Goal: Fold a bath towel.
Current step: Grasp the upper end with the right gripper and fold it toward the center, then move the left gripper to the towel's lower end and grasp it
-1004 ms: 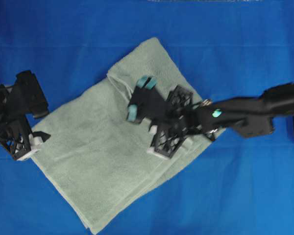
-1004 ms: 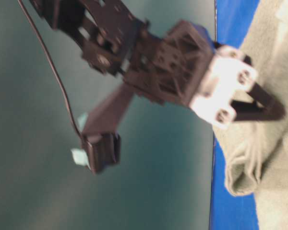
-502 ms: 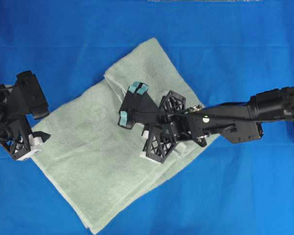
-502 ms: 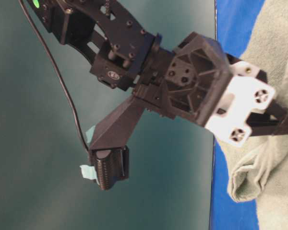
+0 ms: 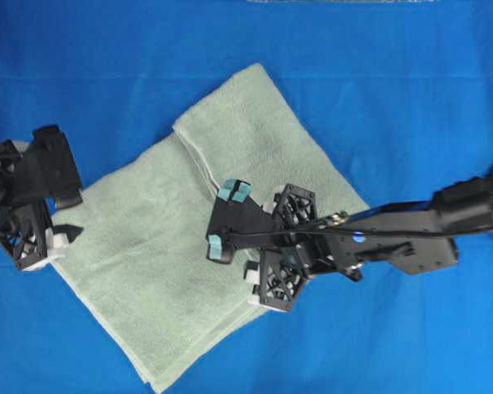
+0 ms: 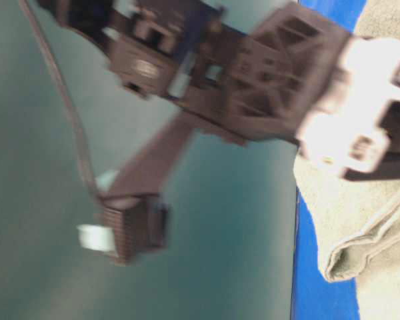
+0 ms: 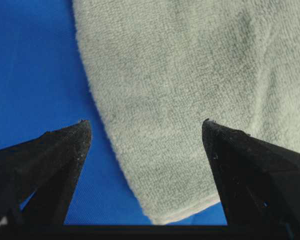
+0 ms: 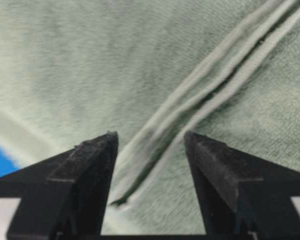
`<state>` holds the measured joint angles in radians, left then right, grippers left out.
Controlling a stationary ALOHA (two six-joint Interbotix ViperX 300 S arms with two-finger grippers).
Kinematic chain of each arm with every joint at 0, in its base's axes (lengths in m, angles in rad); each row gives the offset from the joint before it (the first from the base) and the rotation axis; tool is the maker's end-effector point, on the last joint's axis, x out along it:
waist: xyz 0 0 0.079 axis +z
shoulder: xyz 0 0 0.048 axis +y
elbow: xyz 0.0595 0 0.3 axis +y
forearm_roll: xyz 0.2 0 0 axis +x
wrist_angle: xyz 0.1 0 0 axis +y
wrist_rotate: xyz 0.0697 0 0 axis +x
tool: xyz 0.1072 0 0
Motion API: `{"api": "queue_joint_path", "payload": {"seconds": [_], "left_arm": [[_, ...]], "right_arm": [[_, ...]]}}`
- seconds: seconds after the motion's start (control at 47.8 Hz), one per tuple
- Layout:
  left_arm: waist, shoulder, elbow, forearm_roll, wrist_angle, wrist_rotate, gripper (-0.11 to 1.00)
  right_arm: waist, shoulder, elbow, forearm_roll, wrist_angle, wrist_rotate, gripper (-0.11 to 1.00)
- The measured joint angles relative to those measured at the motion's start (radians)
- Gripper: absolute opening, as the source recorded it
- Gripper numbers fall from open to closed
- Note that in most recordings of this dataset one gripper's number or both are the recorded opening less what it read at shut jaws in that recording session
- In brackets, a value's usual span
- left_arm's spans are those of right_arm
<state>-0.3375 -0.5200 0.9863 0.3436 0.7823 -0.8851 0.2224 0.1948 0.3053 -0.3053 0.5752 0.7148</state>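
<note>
The bath towel is pale sage-green and lies folded, diagonally, on the blue cloth. My right gripper hovers open over its middle, just below the folded-over flap's hemmed edge. In the right wrist view the right gripper has nothing between its fingers, and layered hems run diagonally beneath it. My left gripper waits open at the towel's left corner. In the left wrist view that corner lies between the spread fingers of the left gripper, untouched. The table-level view is blurred and shows a taped wrist-camera mount.
Blue cloth covers the whole table around the towel. The right arm stretches in from the right edge across the towel's lower right side. A rolled towel fold shows at table level.
My right gripper has moved down the overhead view, from the flap's edge toward the towel's middle and front. The left gripper has stayed open at the left corner.
</note>
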Motion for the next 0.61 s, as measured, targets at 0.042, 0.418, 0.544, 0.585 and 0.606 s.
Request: {"api": "queue_joint_path", "payload": {"seconds": [0.042,0.418,0.544,0.585,0.606], "left_arm": [[0.0,-0.002,0.0,0.0,-0.011,0.023,0.86],[-0.133,0.0,-0.003,0.0,-0.318,0.739,0.84],[-0.219,0.002,-0.003,-0.003,-0.466,1.006,0.84],[-0.239,0.002,-0.003,-0.005,-0.503,1.058,0.83],[-0.249,0.002,-0.003,-0.006,-0.522,1.078,0.83]], "right_arm": [[-0.002,-0.025,0.0,-0.008,0.006,0.0,0.59],[-0.095,-0.261,0.13,-0.092,0.012,-0.002,0.59],[-0.135,-0.281,0.158,-0.094,-0.003,-0.005,0.59],[-0.141,-0.285,0.163,-0.095,-0.005,-0.005,0.59],[-0.144,-0.285,0.164,-0.095,-0.005,-0.006,0.59]]}}
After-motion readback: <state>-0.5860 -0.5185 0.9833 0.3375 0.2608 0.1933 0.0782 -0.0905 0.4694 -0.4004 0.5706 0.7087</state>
